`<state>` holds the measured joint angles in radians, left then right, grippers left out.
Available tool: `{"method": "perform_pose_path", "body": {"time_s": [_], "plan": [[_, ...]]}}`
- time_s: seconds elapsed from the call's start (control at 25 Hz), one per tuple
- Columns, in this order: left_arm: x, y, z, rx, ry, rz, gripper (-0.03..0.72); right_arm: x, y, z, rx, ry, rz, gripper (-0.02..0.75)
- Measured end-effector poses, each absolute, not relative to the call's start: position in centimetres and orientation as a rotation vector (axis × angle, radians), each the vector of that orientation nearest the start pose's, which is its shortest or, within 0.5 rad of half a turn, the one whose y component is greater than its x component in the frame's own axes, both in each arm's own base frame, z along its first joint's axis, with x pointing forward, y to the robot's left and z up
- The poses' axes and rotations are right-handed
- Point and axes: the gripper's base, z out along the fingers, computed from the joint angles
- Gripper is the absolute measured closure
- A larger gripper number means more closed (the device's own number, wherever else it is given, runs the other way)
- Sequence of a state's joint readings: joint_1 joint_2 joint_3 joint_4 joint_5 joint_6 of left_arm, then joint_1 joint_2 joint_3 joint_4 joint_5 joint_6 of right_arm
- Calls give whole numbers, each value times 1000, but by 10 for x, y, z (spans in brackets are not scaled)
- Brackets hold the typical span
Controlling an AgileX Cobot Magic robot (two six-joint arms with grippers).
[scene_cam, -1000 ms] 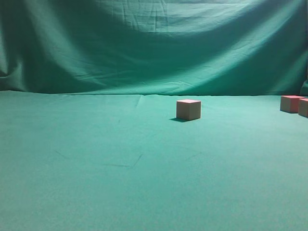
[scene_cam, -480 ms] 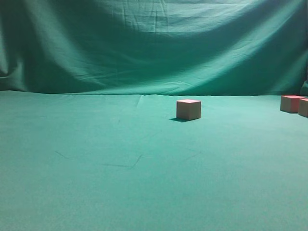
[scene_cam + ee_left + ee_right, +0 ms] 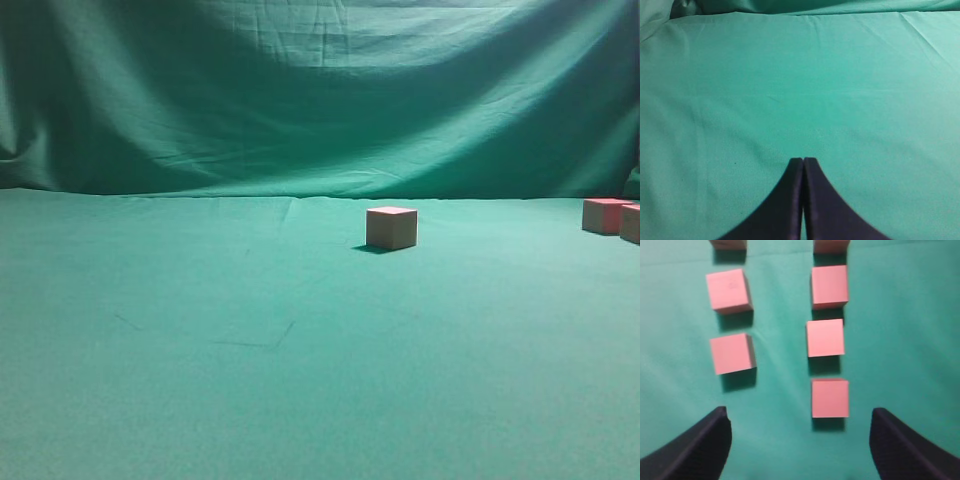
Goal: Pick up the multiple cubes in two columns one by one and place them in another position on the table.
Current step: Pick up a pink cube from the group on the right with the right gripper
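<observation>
Backdrop (image 3: 320, 90): draped green cloth, creased, hanging behind the surface from nine o'clock across to three o'clock, darker at the sides.

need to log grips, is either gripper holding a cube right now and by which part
Nothing is held. The right gripper hangs open above the cubes, with only cloth between its jaws. The left gripper is shut on nothing over the bare table.

We see a staged lab-style test setup: a table (image 3: 200, 400) covered in green cloth, the same green backdrop (image 3: 300, 100) draped behind, plain cubes (image 3: 826, 337) set in columns.
</observation>
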<state>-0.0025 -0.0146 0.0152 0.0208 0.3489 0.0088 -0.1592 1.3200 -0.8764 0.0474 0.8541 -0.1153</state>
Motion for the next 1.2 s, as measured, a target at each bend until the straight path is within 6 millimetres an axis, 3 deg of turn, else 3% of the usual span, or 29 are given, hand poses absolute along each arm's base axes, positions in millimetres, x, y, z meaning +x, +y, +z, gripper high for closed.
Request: {"method": "perform_pose_path", "body": {"time_s": [0.16, 0.56, 1.2], "plan": [[53, 1, 177, 23, 1833, 25, 688, 240, -42, 248, 73, 2790, -29, 159], [53, 1, 177, 23, 1833, 25, 688, 251, -48, 196, 60, 2903, -34, 159], [53, 1, 177, 23, 1833, 25, 688, 264, -59, 161, 56, 2965, -64, 159]]}}
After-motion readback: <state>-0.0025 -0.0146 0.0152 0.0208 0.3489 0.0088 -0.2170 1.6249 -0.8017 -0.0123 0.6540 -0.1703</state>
